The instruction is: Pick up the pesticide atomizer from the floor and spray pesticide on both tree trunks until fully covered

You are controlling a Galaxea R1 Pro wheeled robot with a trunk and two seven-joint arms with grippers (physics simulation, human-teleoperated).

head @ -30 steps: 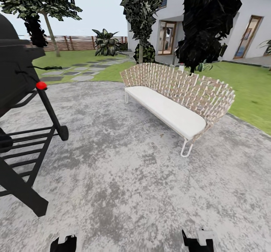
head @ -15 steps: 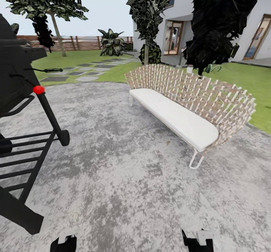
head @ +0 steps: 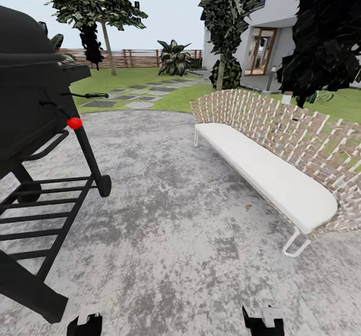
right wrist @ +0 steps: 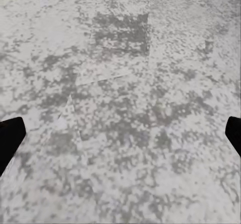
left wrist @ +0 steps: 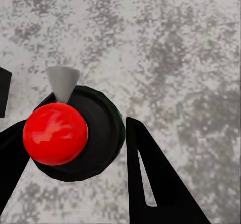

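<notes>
Both arms are held low over the patio [head: 175,235]. A red-topped black atomizer [left wrist: 68,133] is gripped by the left pincer [left wrist: 75,148]; the right pincer [right wrist: 120,133] is spread wide, empty. The grill [head: 35,125] and sofa [head: 271,175] are seen shifted rightward as the view swings; a tree [head: 98,5] is seen far off on the lawn [head: 115,77].

I see mottled grey rough stone paving [head: 175,215], a matt black metal grill [head: 30,105], a woven wicker bench [head: 301,140] with smooth white cushion [head: 265,173], a glossy red ball [left wrist: 55,133]
</notes>
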